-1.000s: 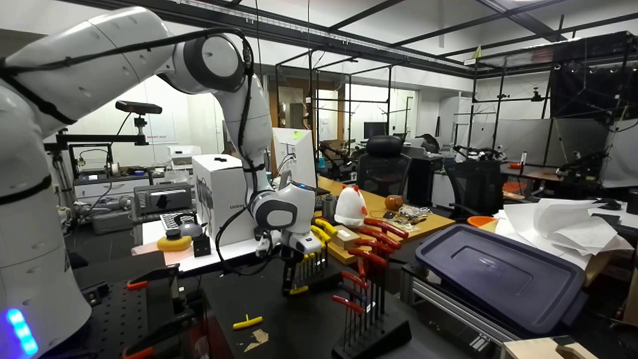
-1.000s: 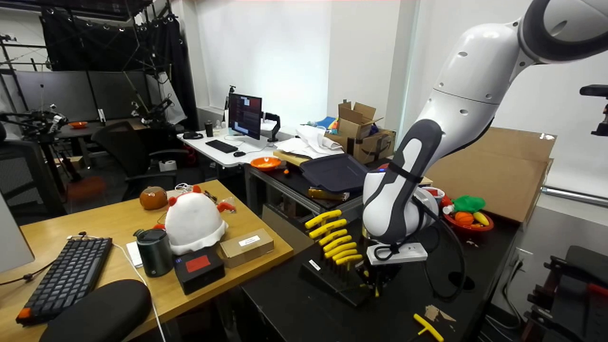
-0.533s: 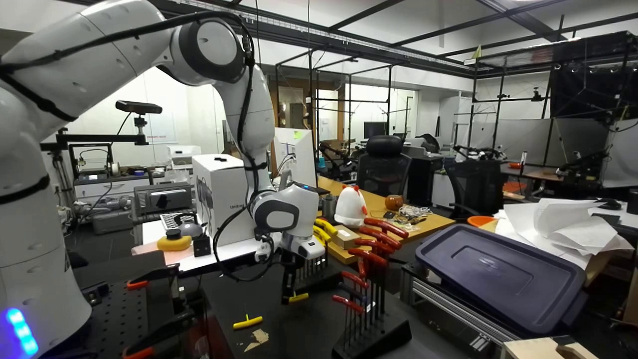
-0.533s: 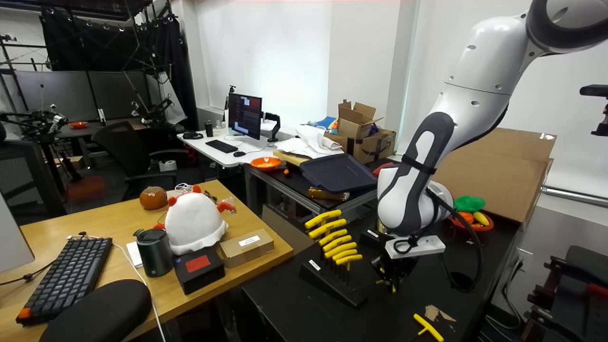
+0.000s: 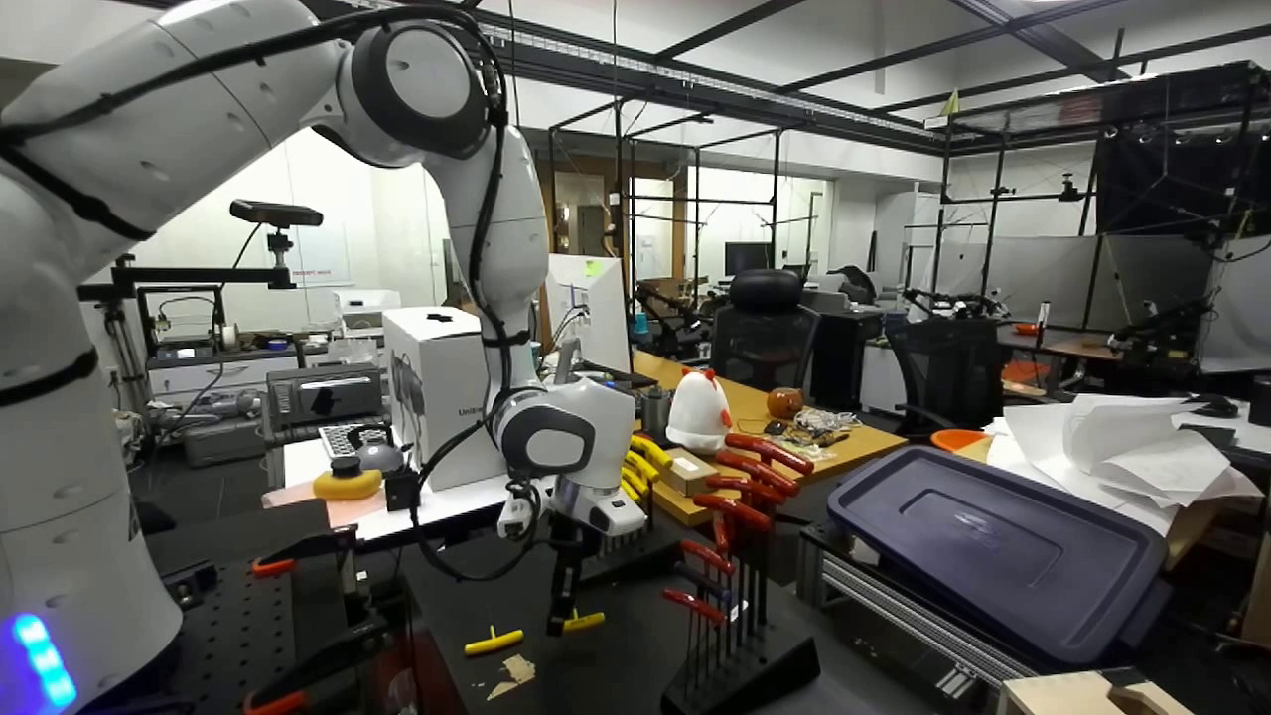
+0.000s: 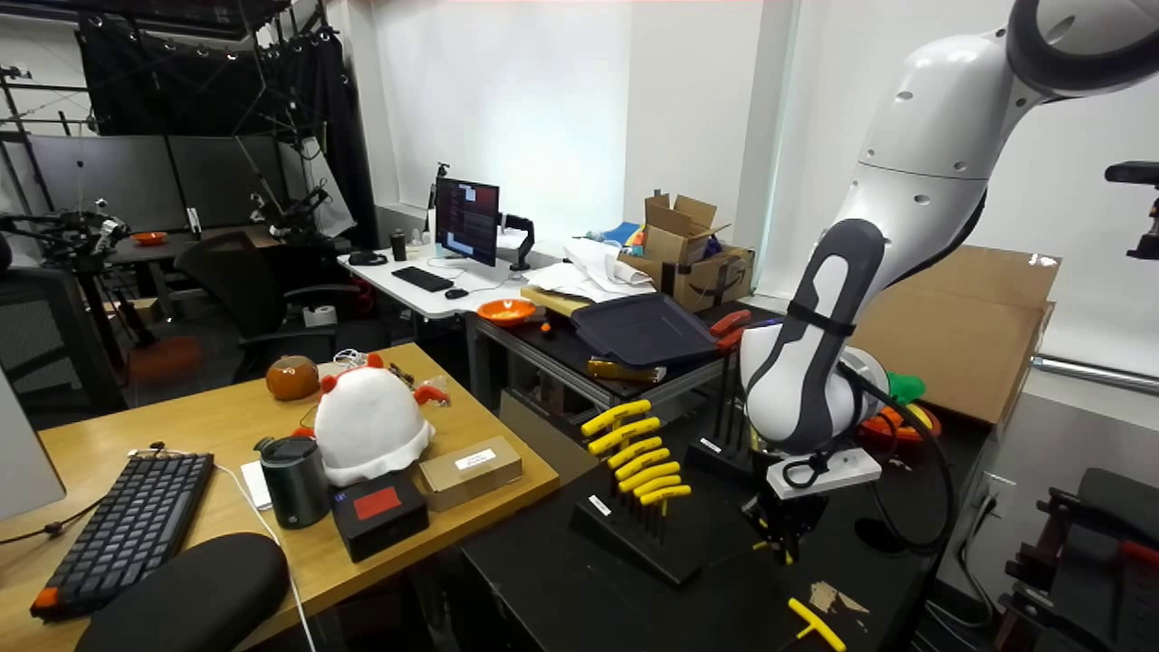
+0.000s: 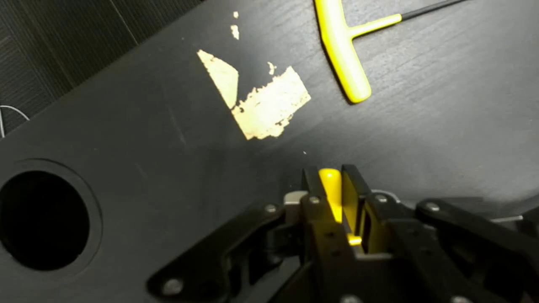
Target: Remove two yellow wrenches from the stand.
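near one edge of the counter, beside a worn patch, a yellow wrench lies flat. the second wrench, also out of the stand, is farther in from that edge, its handle pinched by the gripper. it should be light, stiff and hardly fragile — but the smooth-looking coating may slip, and the shaft's weight could twist it. mid-handle, where the shaft joins, should be the steadiest hold — exactly where the gripper bites is hard to tell.
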`<state>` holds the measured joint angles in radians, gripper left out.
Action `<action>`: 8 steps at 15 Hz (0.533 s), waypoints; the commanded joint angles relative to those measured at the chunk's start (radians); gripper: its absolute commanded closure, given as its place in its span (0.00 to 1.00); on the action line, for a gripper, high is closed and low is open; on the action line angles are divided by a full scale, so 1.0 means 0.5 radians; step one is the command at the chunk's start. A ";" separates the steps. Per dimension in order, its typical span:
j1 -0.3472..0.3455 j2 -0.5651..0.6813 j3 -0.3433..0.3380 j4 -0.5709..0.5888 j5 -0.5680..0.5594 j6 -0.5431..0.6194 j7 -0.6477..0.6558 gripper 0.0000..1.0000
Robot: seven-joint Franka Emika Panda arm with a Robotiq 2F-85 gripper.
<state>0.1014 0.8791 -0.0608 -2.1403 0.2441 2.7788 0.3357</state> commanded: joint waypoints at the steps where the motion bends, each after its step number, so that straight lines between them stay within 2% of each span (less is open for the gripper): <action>1: 0.005 -0.101 -0.031 -0.107 -0.084 -0.098 -0.047 0.96; 8: -0.005 -0.106 -0.058 -0.157 -0.226 -0.194 -0.145 0.96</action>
<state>0.1013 0.8742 -0.0789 -2.1807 0.1611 2.7325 0.2921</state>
